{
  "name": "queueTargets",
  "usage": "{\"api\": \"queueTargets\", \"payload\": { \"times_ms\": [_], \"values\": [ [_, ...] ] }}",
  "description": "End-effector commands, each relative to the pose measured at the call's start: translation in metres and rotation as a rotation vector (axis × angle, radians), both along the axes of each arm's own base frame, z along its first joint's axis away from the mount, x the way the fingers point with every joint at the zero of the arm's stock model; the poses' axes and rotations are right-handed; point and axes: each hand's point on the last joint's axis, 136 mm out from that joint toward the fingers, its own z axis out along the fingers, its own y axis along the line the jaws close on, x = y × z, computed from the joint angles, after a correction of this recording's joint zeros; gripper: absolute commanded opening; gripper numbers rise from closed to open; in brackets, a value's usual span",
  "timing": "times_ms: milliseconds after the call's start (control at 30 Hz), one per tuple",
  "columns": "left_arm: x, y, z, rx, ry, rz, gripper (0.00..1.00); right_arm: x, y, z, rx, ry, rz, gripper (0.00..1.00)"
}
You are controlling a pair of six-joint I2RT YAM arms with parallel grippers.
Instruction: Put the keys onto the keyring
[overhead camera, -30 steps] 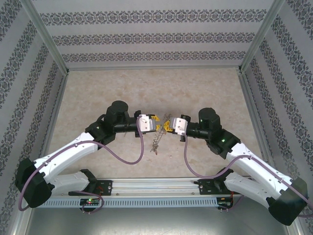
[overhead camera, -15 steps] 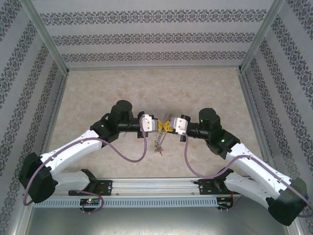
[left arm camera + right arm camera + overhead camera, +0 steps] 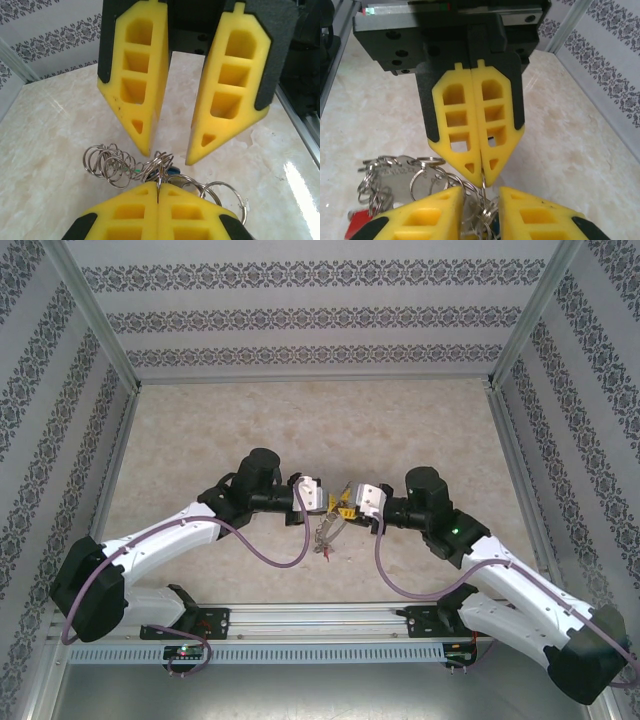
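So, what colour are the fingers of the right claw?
Yellow, with black backs; the right claw shows best in the left wrist view.

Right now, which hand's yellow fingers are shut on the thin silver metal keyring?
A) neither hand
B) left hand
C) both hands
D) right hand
B: the left hand has its fingers pressed together, with the wire of the thin silver metal keyring pinched at their tips. The right hand has its fingers standing apart.
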Motion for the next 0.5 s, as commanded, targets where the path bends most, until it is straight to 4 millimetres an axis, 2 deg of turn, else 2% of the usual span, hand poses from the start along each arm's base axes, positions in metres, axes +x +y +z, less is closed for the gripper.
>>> {"api": "queueTargets", "payload": {
  "times_ms": [0,133,267,367,467],
  "values": [
    [0.009,-0.001,0.018,-0.062,-0.016,0.038,0.0,-0.009,-0.005,-0.007,0.033,0.097,-0.018,0.26],
    [0.017,0.001,0.021,-0.076,0.007,0.081,0.0,-0.016,-0.011,-0.005,0.105,0.164,-0.065,0.32],
    [0.009,0.0,0.022,-0.086,0.007,0.039,0.0,-0.019,-0.018,-0.014,0.078,0.197,-0.1,0.33],
    [0.01,-0.001,0.021,-0.079,0.036,0.048,0.0,-0.024,-0.007,-0.01,0.13,0.248,-0.077,0.28],
    [0.009,-0.001,0.027,-0.096,0.058,0.05,0.0,-0.036,0.007,-0.019,0.117,0.283,-0.039,0.27]
  ]
}}
